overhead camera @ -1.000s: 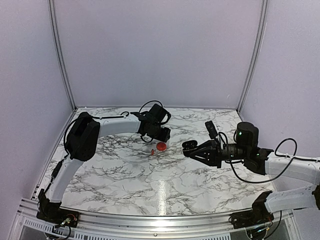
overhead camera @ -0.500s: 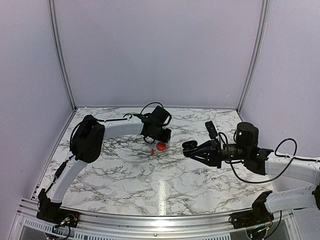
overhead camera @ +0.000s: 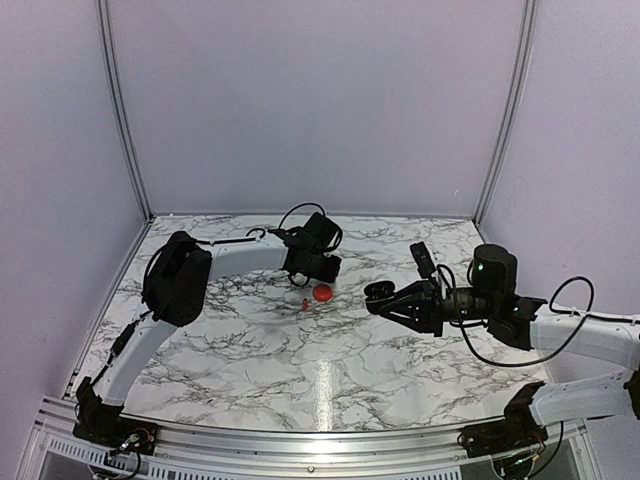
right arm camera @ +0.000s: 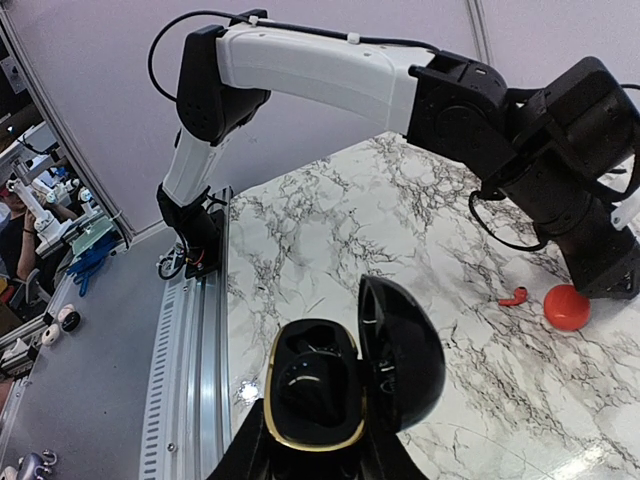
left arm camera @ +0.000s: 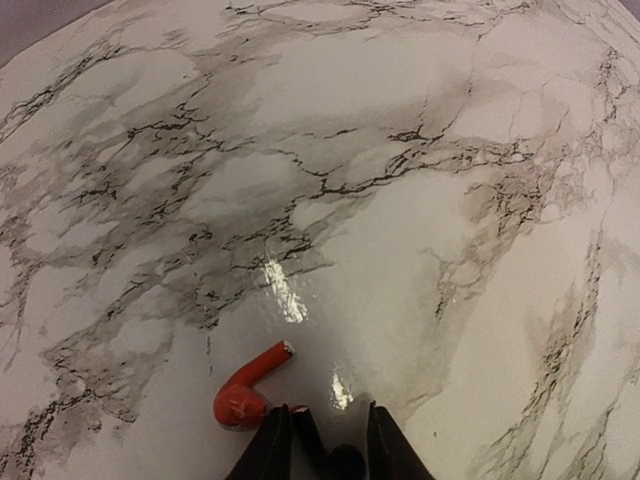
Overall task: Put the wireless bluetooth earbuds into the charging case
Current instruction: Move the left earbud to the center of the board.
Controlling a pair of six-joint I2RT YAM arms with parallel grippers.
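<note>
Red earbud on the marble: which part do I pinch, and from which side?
Take the red earbud by its rounded bulb end, coming straight down from above. It lies flat on the marble table, so nothing gets beneath it, and its stem looks too thin for a sure pinch. Probably best to close across the bulb, crosswise to the stem.

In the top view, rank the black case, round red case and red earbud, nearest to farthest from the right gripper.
1. black case: in the right gripper
2. round red case: to its left
3. red earbud: slightly farther left
</note>
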